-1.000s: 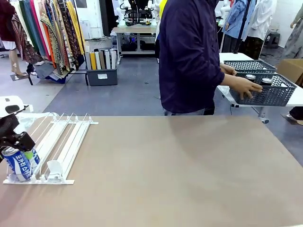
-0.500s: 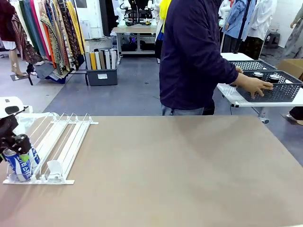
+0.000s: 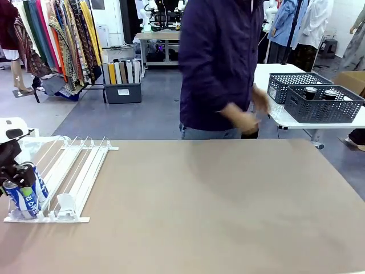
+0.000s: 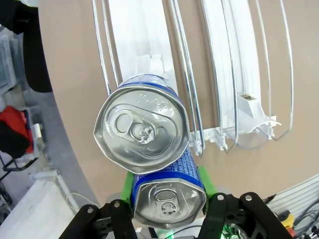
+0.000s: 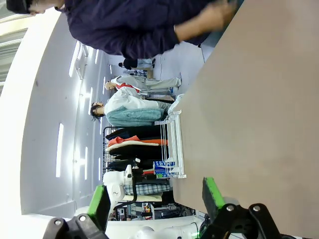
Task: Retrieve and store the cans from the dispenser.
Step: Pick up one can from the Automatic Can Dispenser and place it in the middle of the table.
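The left hand (image 4: pixel 168 185) is clamped on a blue can (image 4: pixel 169 204) at the rack's (image 4: pixel 224 59) end; a second can (image 4: pixel 143 130) sits just beyond. Rigid, smooth, likely thin-walled: grip mid-body. The right hand (image 5: pixel 155 199) is open, empty.

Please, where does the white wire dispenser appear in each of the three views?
Front view: dispenser at the table's left side.
Left wrist view: its rails across the upper half.
Right wrist view: small, just right of centre, at the table's edge.
Shared landmark: blue cans at its front end.
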`<state>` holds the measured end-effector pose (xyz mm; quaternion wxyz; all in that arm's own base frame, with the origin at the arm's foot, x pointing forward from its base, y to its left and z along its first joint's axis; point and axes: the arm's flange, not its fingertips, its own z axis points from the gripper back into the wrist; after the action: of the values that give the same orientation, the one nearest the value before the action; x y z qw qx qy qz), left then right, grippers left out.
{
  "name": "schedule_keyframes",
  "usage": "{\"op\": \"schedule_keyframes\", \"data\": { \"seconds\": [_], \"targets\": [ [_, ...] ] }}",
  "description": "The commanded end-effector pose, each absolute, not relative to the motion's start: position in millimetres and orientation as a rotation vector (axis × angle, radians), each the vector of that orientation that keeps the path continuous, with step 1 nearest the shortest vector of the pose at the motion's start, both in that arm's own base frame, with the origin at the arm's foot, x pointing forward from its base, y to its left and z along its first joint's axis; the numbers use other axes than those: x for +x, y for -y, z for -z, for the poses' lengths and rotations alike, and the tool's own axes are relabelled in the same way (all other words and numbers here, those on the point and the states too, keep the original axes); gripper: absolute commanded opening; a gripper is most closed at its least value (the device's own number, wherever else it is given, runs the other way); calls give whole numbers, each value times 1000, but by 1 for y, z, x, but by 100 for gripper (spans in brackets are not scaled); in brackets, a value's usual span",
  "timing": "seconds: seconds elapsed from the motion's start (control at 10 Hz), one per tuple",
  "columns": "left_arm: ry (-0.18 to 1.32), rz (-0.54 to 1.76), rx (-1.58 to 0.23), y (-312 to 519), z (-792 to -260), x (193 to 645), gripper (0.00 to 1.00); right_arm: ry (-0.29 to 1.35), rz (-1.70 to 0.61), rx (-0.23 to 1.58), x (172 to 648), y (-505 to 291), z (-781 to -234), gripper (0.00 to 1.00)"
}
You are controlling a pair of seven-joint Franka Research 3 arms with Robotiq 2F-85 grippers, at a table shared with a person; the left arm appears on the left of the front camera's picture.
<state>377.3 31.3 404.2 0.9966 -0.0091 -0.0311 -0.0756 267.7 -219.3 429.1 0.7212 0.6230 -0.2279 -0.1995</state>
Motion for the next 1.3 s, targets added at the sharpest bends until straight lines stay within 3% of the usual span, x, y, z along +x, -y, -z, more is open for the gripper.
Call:
{"op": "schedule_keyframes", "data": {
  "seconds": [0.0,0.7,0.9,1.2],
  "targets": [
    [64,132,12,-25,-401,346,0,503,441,1385,268,219,-432,100],
    [253,298,6,-20,-633,281,0,503,441,1385,268,219,-432,100],
    [336,254,-2,-31,-662,270,0,503,441,1385,268,219,-432,100],
    [303,230,-66,-50,-647,276,0,503,441,1385,268,219,-432,100]
  ]
}}
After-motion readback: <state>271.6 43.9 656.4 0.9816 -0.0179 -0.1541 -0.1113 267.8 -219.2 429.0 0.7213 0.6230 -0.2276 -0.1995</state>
